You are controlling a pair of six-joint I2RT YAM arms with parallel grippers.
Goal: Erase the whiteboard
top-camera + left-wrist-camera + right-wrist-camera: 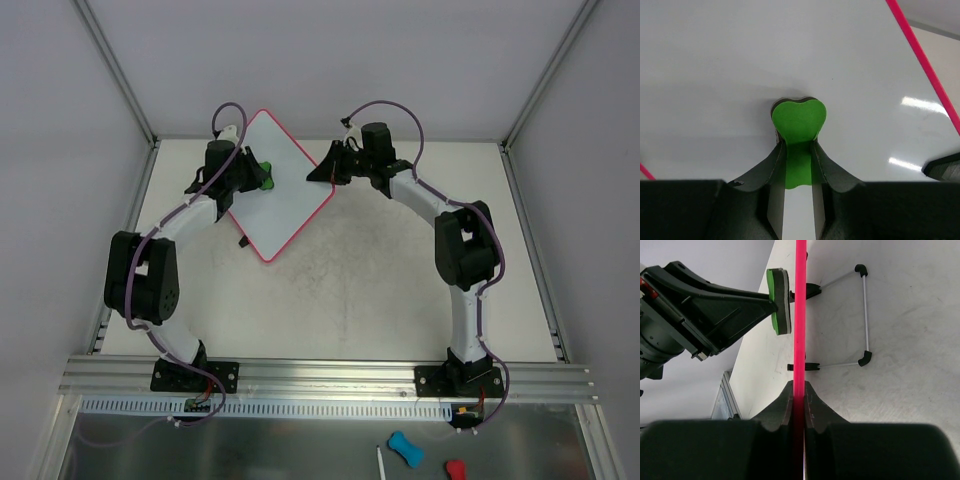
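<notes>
The whiteboard [285, 190], clamped edgewise in the right claw [798, 386], could slip free if the left claw [799, 145], clamped on the green eraser [799, 117], pressed too hard.

From above, the left arm [190, 215] covers the left corner of the whiteboard [290, 190], only a sliver of the green eraser [265, 178] shows past the left gripper [257, 178], and the fingertips of the right gripper [320, 173] show in front of its dark wrist. The right wrist view gives the board edge-on as a pink line, its face unseen, the near fingers blurred. At the top view's bottom edge a red thing [455, 470] and a white stick [381, 466] are cut off, too small to identify
</notes>
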